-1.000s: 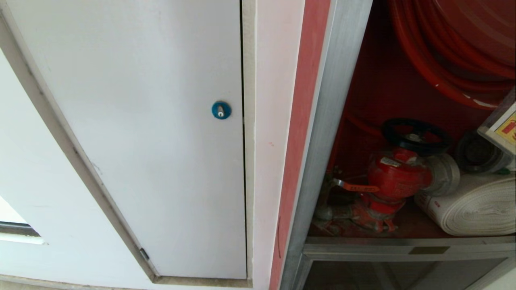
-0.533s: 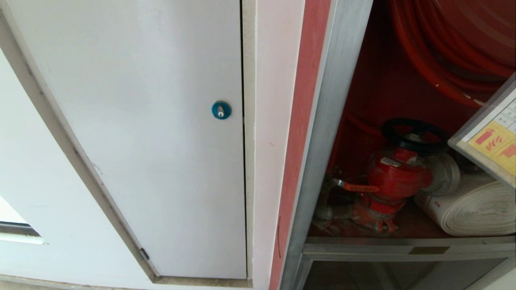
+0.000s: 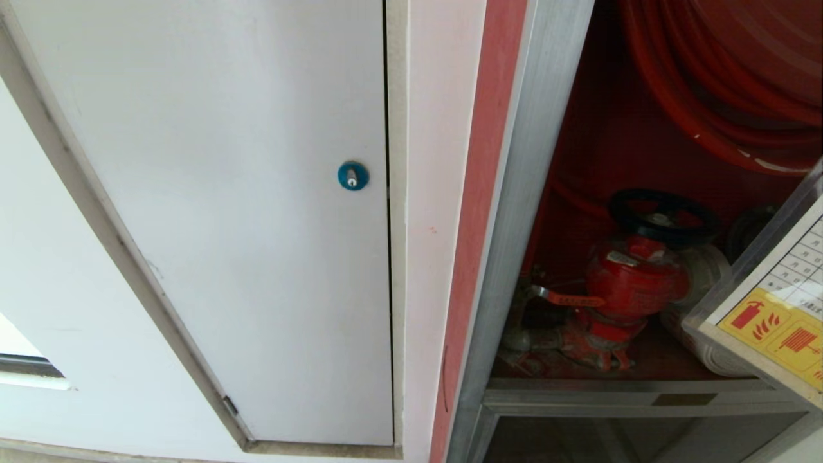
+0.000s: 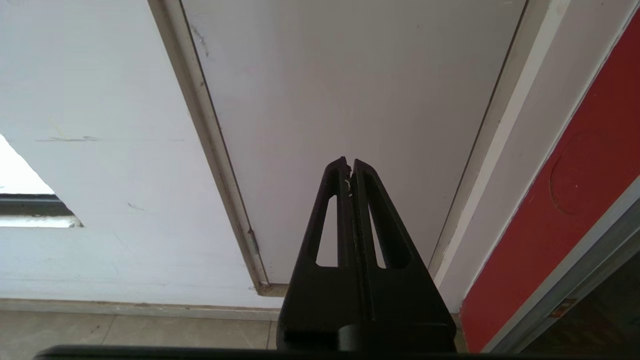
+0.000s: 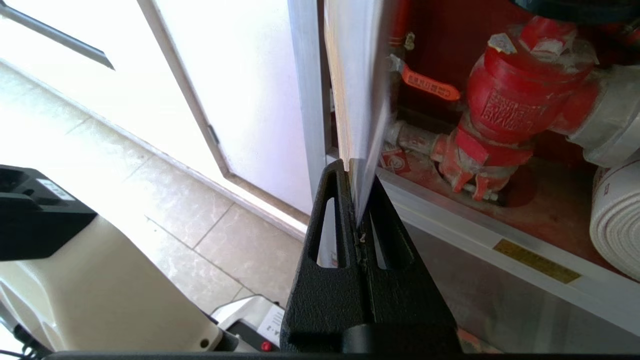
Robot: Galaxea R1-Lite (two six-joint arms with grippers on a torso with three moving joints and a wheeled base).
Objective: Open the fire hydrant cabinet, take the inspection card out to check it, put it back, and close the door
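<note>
Insp. card [image 5: 359, 100] pinched edge-on in right gripper [image 5: 356, 172], nr valve [image 5: 520, 100].

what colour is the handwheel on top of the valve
Black: the handwheel sits atop the red valve, clearest in the head view.

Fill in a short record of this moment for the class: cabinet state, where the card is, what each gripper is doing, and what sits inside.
cabinet: fire hydrant cabinet open, red interior showing
card: inspection card held in front of the white rolled hose
right gripper: right gripper shut on the card's edge
left gripper: left gripper shut, empty, facing the white panel
inside: red valve, red hose reel
</note>
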